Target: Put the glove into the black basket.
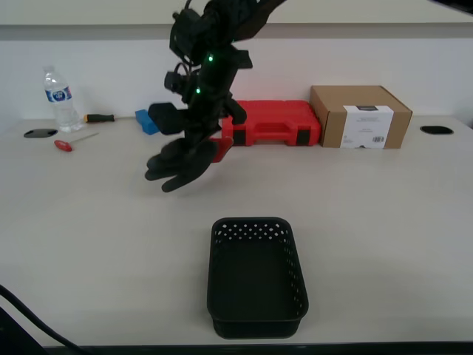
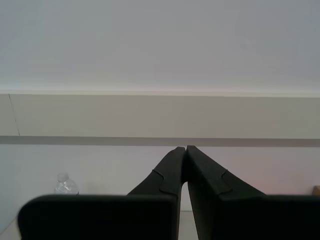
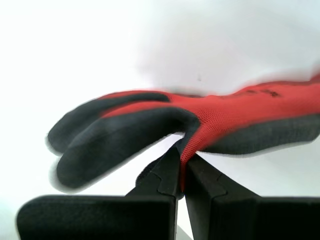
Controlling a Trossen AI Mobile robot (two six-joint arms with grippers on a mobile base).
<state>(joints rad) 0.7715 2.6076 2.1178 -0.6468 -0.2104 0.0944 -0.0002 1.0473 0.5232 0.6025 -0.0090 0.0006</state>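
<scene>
The glove (image 1: 181, 164), red knit with dark coated fingers, hangs in the air above the table, behind and to the exterior view's left of the black basket (image 1: 251, 222). My first gripper (image 1: 203, 142) is shut on it from above. In the first wrist view the shut jaws pinch the red knit of the glove (image 3: 150, 120) at the first gripper (image 3: 182, 150). The basket is perforated, empty, and sits near the table's front edge. My second gripper (image 2: 185, 149) is shut and empty, pointing at a white wall. It does not show in the exterior view.
A red tool case (image 1: 270, 123) and a cardboard box (image 1: 360, 116) stand at the back of the table. At the back, on the exterior view's left, are a water bottle (image 1: 59, 100), a red-handled screwdriver (image 1: 74, 142), another screwdriver (image 1: 100, 117) and a blue object (image 1: 146, 120).
</scene>
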